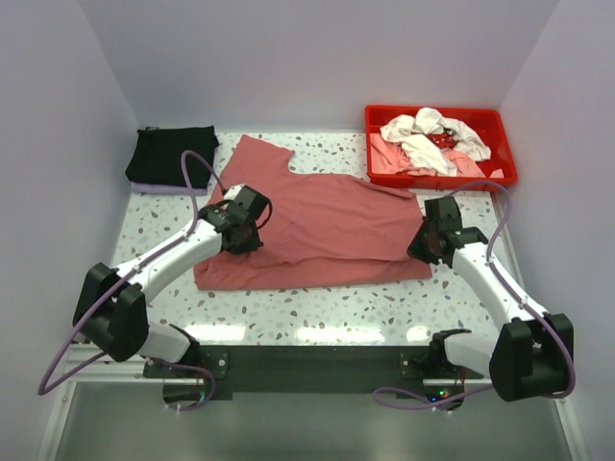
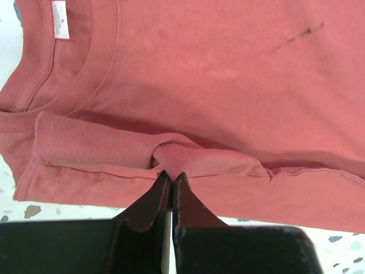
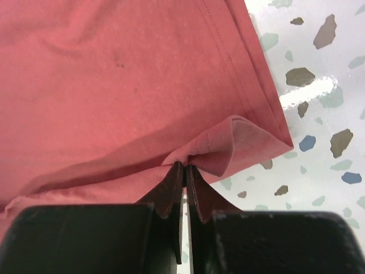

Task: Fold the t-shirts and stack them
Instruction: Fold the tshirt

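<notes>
My left gripper (image 2: pixel 171 178) is pinched shut on a bunched sleeve edge of the dusty brick-red cotton t-shirt (image 1: pixel 327 226), which lies spread flat between my arms. My right gripper (image 3: pixel 185 166) is clamped on its hem corner. To fold cleanly I judge both ends should rise evenly, with the cloth taut between them. The folded black shirt (image 1: pixel 171 156) sits at the far left. The bright-red plastic tray (image 1: pixel 423 181) of white and pink shirts (image 1: pixel 428 139) stands just beyond my right gripper, crowding that side.

The spread t-shirt (image 1: pixel 327 226) is dusty brick-red; the folded t-shirt (image 1: pixel 171 154) is black. The tray (image 1: pixel 384 109) is bright red, its t-shirts (image 1: pixel 423 144) white and pale pink. The tabletop (image 1: pixel 317 307) is white with grey, brown and blue flecks.
</notes>
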